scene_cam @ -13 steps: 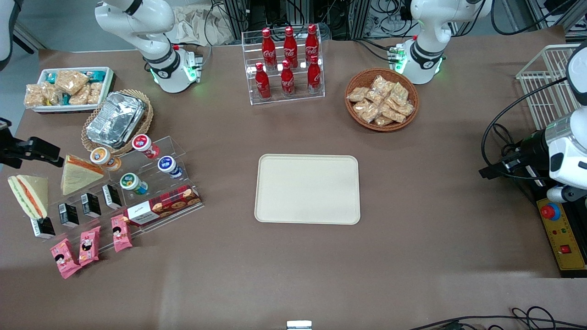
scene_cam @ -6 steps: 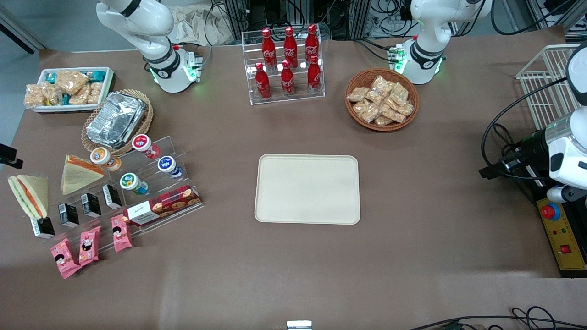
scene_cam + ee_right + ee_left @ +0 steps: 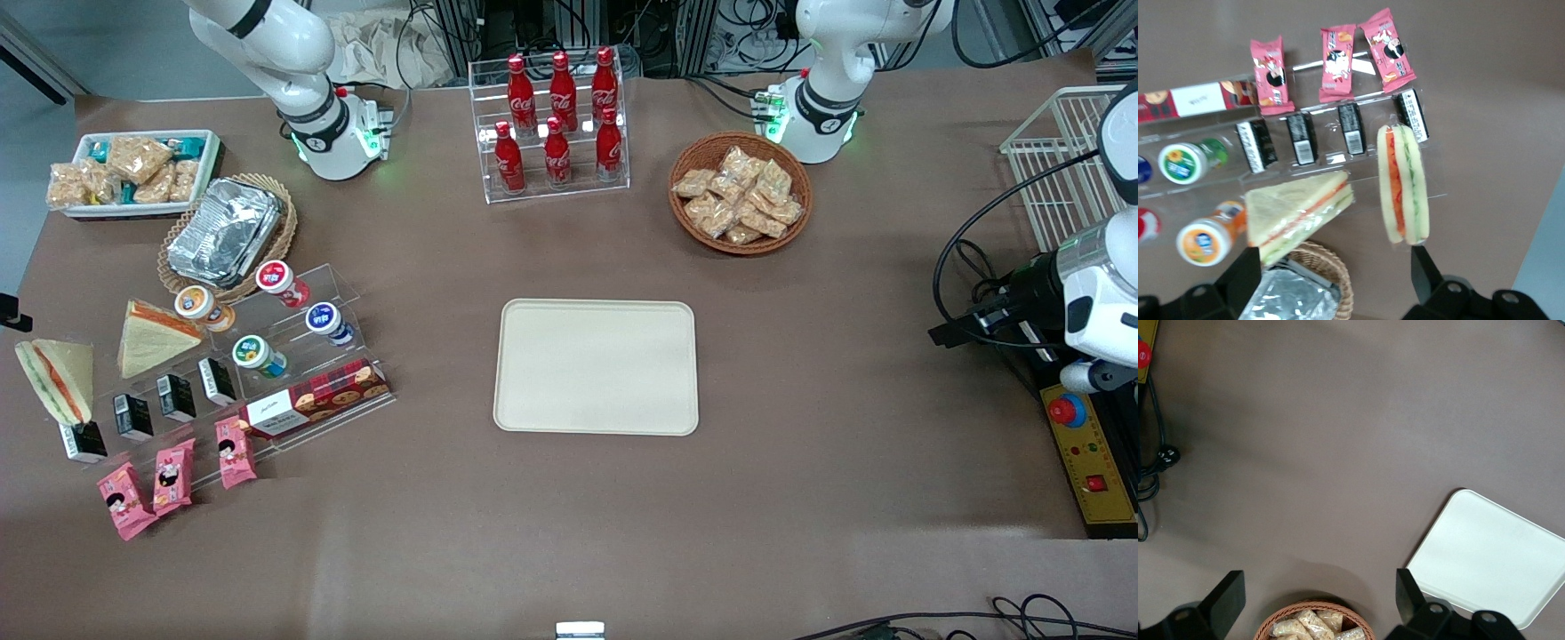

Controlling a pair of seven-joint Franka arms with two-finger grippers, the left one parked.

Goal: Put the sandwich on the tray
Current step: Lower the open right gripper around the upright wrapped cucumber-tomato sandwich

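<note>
Front view: the sandwich [image 3: 55,380] is seen on the clear display rack [image 3: 293,356] at the working arm's end, well apart from the cream tray [image 3: 596,366]. Right wrist view: the gripper [image 3: 1335,277] is held spread wide above the sandwich [image 3: 1403,185], grasping nothing.

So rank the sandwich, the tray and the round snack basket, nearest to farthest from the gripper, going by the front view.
The gripper, fingers open, hovers at the working arm's end of the table.
1. Sandwich: almost under the gripper, at the same end of the table.
2. Tray: mid-table.
3. Round snack basket: toward the parked arm's end, farther from the front camera than the tray.
</note>
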